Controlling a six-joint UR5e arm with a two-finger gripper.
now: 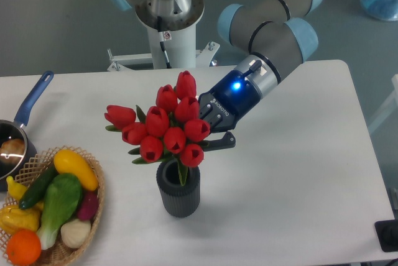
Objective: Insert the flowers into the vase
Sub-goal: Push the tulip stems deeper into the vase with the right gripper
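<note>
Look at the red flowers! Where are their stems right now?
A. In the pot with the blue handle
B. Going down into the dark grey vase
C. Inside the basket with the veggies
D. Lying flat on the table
B. The flowers stand bunched above the vase, and a green stem drops into its round mouth.

red flowers [166,126] standing in vase [179,189], fingers [219,143] behind blooms
</note>
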